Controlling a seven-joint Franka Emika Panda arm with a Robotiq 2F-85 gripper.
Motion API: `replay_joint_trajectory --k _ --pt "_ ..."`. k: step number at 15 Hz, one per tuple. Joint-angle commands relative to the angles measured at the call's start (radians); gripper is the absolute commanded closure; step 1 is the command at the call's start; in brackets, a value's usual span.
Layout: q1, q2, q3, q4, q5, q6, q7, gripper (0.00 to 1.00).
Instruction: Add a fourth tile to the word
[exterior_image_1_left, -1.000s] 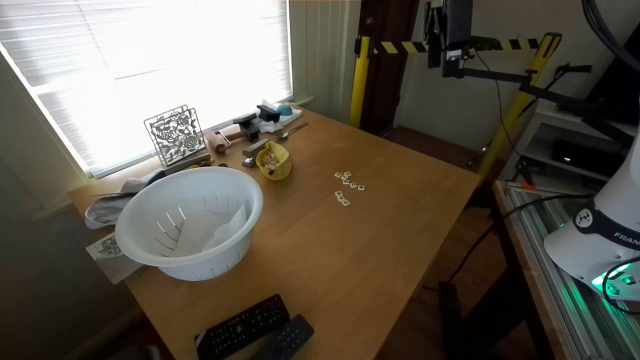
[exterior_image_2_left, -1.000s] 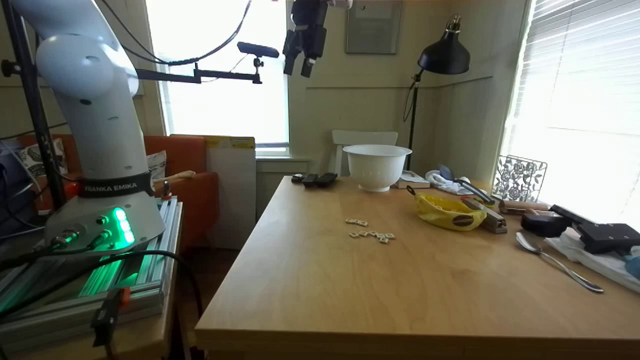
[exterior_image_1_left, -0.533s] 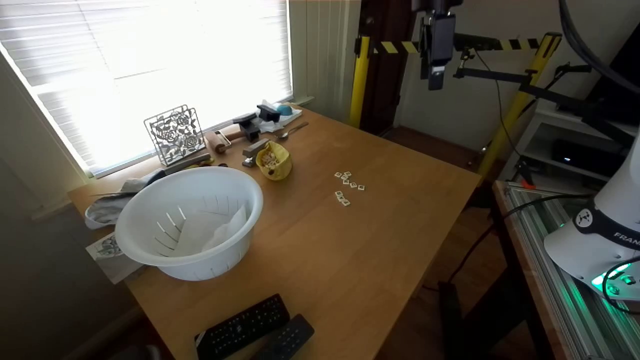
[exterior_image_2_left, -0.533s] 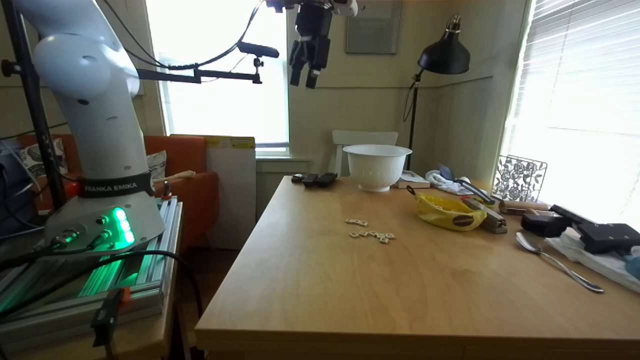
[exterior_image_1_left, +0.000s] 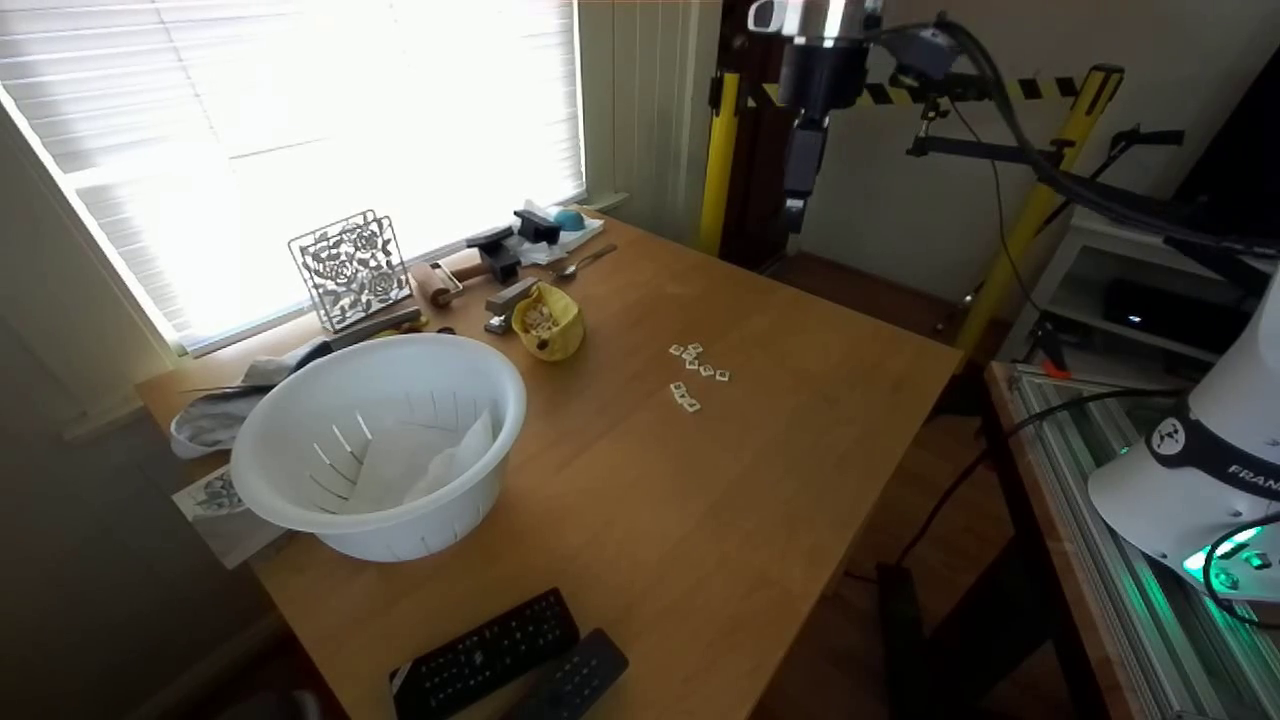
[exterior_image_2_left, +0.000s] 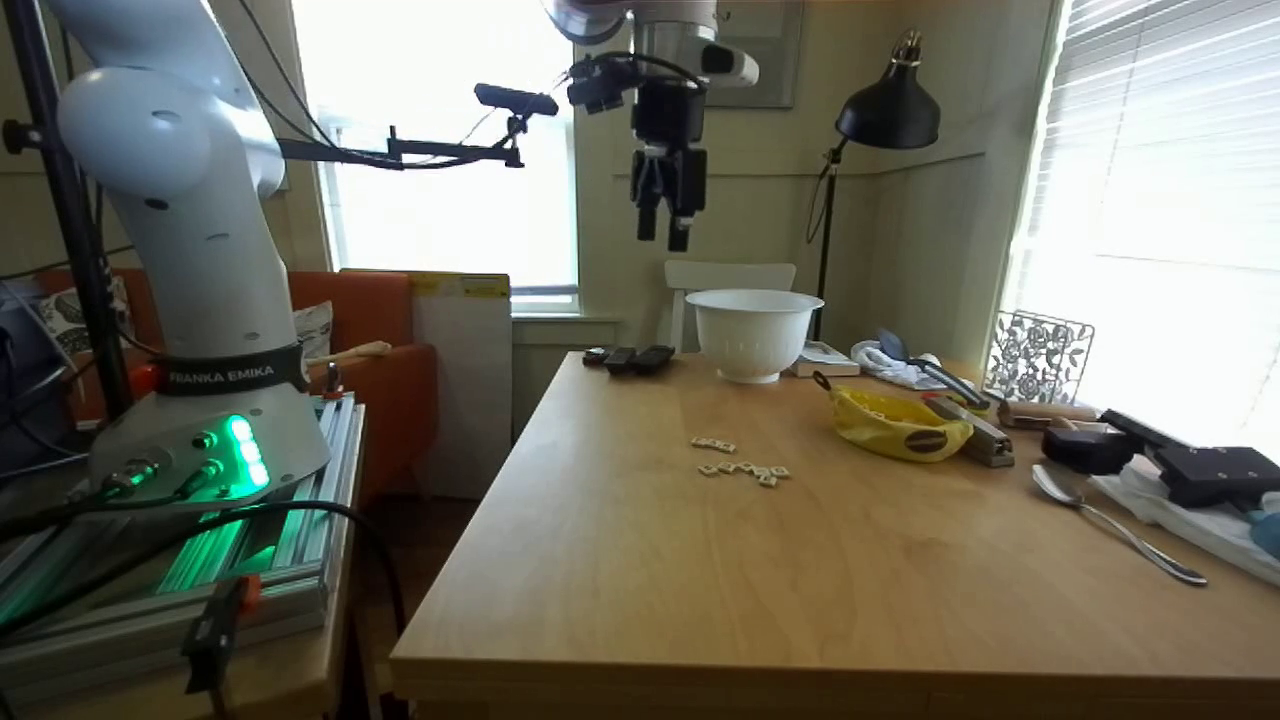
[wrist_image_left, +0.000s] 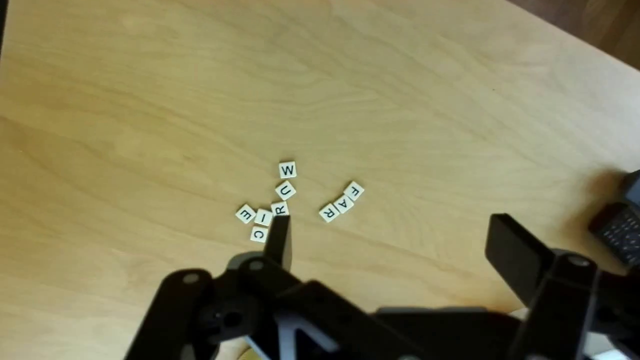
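The word is a short slanting row of off-white tiles reading F, A, R (wrist_image_left: 343, 203) on the table; it also shows in both exterior views (exterior_image_1_left: 685, 397) (exterior_image_2_left: 713, 444). Beside it lies a loose group: W (wrist_image_left: 287, 170), U (wrist_image_left: 285, 190), R (wrist_image_left: 280, 207), I (wrist_image_left: 263, 217), E (wrist_image_left: 245, 213) and C (wrist_image_left: 259, 234). Which of them is the fourth tile cannot be told. My gripper (wrist_image_left: 391, 220) is open and empty, pointing down high above the table, in both exterior views (exterior_image_1_left: 793, 215) (exterior_image_2_left: 663, 230). In the wrist view its left finger slightly overlaps the loose R.
A white bowl (exterior_image_1_left: 420, 535) (exterior_image_2_left: 755, 340) stands towards the table's far end from the tiles. A yellow pouch (exterior_image_1_left: 562, 345) (exterior_image_2_left: 885, 430) holds small pale pieces. Black remotes (exterior_image_1_left: 490, 650) lie near an edge. A spoon (exterior_image_2_left: 1120, 535) and a metal holder (exterior_image_1_left: 352, 270) stand along the window side.
My gripper has come down and swung from a tilt to pointing straight down, moving left in an exterior view and right in the opposing one. The tiles have not moved.
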Motion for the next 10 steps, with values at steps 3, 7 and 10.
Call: replay_joint_trajectory --k 3,7,10 --pt "-0.029 0.18 -0.025 0.002 0.053 0.129 -0.034 0.0" --pt "-0.038 0.184 -0.013 -0.004 0.025 0.125 -0.012 0.0" --pt "-0.038 0.183 -0.013 -0.002 0.025 0.125 -0.012 0.0"
